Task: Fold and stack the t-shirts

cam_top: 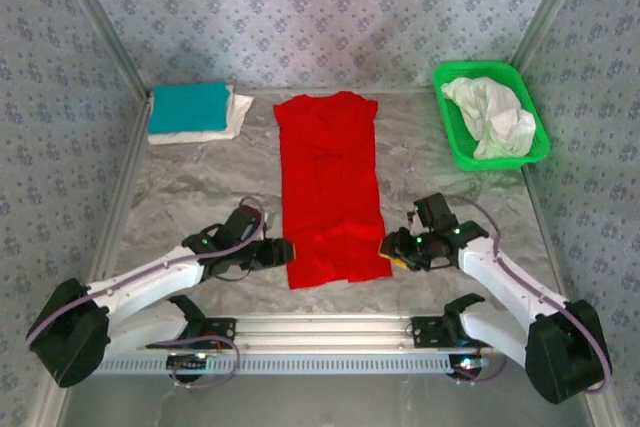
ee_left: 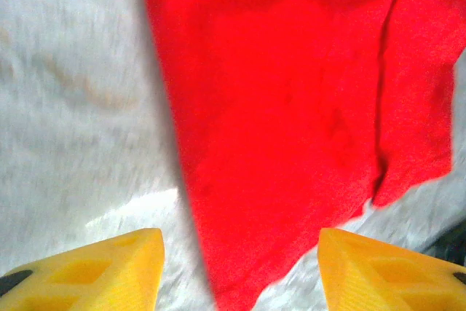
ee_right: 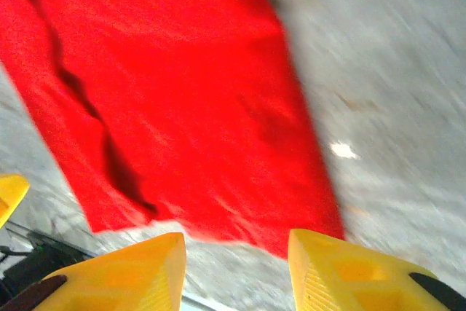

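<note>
1. The red t-shirt (cam_top: pixel 330 187) is soft cloth folded into a long, narrow strip. It lies flat in the middle of the grey marbled table (cam_top: pixel 180 197).
2. The left gripper (cam_top: pixel 283 252) has its yellow plastic fingers (ee_left: pixel 109 271) spread and grips nothing. It sits at the strip's near left corner.
3. The right gripper (cam_top: pixel 392 247) is parted and empty at the near right corner.
4. The teal t-shirt (cam_top: pixel 188 107) is folded into a rectangle on top of a folded white t-shirt (cam_top: pixel 232 122), far left.
5. Crumpled white cloth (cam_top: pixel 490 117) lies in the green basket (cam_top: pixel 500 160), far right.
</note>
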`<state>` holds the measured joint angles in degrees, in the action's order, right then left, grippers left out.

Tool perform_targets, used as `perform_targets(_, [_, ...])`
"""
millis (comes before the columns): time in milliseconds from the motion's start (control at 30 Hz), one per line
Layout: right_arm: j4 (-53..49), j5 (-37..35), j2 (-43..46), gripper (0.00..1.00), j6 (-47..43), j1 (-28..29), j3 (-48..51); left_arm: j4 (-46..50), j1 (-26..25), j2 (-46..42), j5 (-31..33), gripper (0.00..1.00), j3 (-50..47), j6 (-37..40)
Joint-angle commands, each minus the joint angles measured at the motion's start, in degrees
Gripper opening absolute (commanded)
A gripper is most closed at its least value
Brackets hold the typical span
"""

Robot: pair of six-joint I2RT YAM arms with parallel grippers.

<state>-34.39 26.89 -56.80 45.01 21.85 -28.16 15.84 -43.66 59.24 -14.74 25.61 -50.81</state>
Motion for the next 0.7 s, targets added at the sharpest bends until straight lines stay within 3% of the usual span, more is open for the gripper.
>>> perform_targets(0, [-6.1,5.1,2.5,0.45,-2.1,-1.8,1.6,0.9,-0.7,-2.0,-4.6,0.59,-0.6,-3.5])
perform_targets(333, [-1.6,5.6,-2.7,0.45,-6.2,-2.9,3.2,-5.8,-3.5,5.9,-6.0,0.54,-0.1,-5.4])
perform_targets(567, [-1.0,4.2,-3.4,0.44,-6.4,-3.0,2.7,-0.4,-5.6,8.2,-4.5,0.52,1.9,-6.8])
perform_targets(667, [-0.3,4.3,-4.4,0.44,-6.3,-3.1,2.9,-3.0,-6.2,9.1,-5.4,0.52,1.3,-8.0])
